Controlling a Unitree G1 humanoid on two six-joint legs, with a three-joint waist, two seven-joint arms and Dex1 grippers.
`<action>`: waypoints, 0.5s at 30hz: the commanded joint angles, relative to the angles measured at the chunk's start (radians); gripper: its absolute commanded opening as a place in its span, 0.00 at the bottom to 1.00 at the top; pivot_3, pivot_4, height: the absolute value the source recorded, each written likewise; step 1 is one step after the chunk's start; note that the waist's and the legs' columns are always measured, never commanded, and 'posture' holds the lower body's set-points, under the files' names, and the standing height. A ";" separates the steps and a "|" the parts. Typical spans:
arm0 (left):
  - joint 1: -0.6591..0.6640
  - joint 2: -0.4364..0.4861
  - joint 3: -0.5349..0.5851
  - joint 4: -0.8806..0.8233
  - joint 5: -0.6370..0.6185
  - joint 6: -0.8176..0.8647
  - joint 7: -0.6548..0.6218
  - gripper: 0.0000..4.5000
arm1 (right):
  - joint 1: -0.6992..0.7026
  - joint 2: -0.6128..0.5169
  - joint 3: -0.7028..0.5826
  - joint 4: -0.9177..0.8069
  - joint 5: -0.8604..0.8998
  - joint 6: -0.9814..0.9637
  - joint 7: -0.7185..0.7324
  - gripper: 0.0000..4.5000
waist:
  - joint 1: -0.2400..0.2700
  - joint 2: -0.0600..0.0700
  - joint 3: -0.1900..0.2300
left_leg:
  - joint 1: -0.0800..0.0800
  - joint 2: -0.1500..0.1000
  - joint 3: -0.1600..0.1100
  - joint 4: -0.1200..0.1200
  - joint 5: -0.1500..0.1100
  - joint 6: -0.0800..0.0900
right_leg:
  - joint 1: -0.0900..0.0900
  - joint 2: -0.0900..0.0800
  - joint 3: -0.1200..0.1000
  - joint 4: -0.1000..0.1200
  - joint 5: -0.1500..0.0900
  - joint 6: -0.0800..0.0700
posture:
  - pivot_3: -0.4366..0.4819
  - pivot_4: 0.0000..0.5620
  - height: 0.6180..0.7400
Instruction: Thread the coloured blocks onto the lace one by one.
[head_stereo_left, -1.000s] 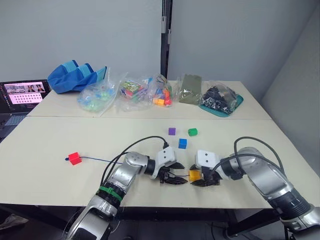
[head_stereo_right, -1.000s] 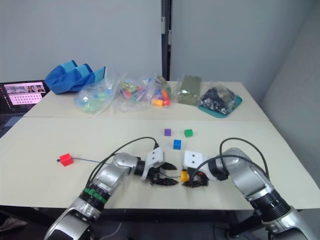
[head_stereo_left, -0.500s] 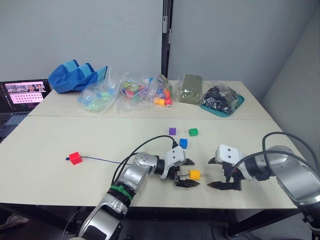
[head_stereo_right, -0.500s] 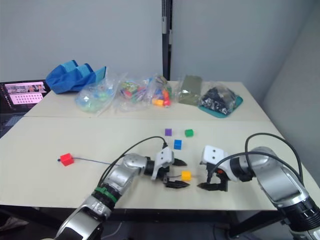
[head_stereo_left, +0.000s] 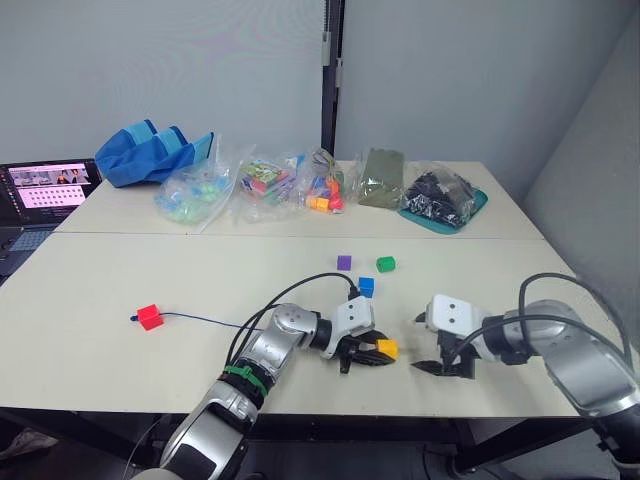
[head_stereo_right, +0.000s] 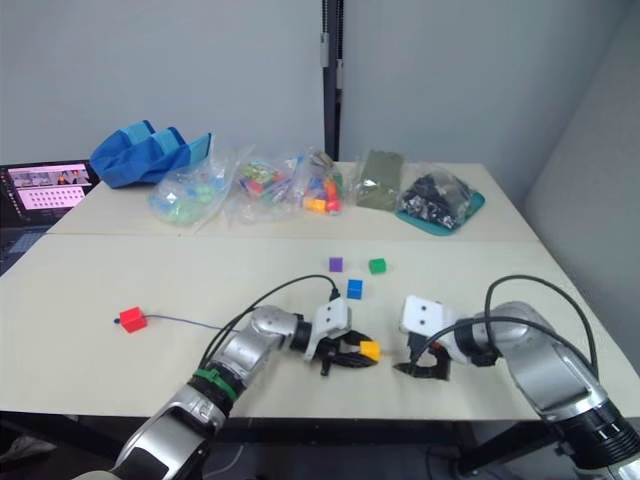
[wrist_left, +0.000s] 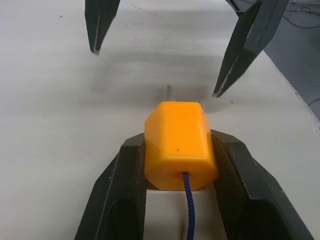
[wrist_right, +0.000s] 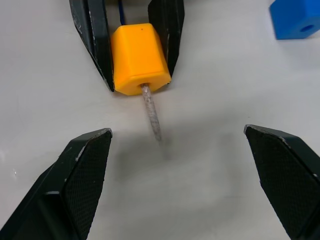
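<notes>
Pale tables (head_stereo_left: 120, 290) against grey walls (head_stereo_left: 180, 70); perhaps a laptop (head_stereo_left: 40, 195).

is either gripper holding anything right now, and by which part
The left gripper holds the orange-yellow block by two opposite side faces, the lace running through it. The right gripper is open and holds nothing.

Even, soft, shadow-light indoor lighting

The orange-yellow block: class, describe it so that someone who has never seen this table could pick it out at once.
Start at the table's near edge, where the two robot hands face each other. The orange-yellow block sits clamped in the left hand. Unlike the loose blue block, purple block and green block behind it, the lace's pale tip pokes out of its hole.
</notes>
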 joint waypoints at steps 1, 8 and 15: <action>0.010 -0.001 -0.005 -0.025 -0.004 0.010 -0.008 0.29 | -0.020 0.011 0.006 0.004 -0.003 -0.025 0.003 1.00 | 0.000 0.000 0.000 | 0.000 0.000 0.000 0.000 0.000 0.000 | 0.000 0.000 0.000 0.000 0.000 0.000 | 0.48 0.27 0.81; 0.018 0.007 -0.003 -0.042 -0.004 0.018 -0.007 0.29 | -0.027 0.056 0.030 0.063 0.003 -0.039 0.011 0.52 | 0.000 0.000 0.000 | 0.000 0.000 0.000 0.000 0.000 0.000 | 0.000 0.000 0.000 0.000 0.000 0.000 | 0.48 0.27 0.81; 0.043 0.046 0.016 -0.078 -0.004 0.030 0.014 0.29 | -0.036 0.062 0.043 0.126 -0.013 -0.085 0.036 0.00 | -0.003 0.000 0.000 | 0.000 0.000 0.000 0.000 0.000 0.000 | 0.000 0.000 0.000 0.000 0.000 0.000 | 0.48 0.27 0.81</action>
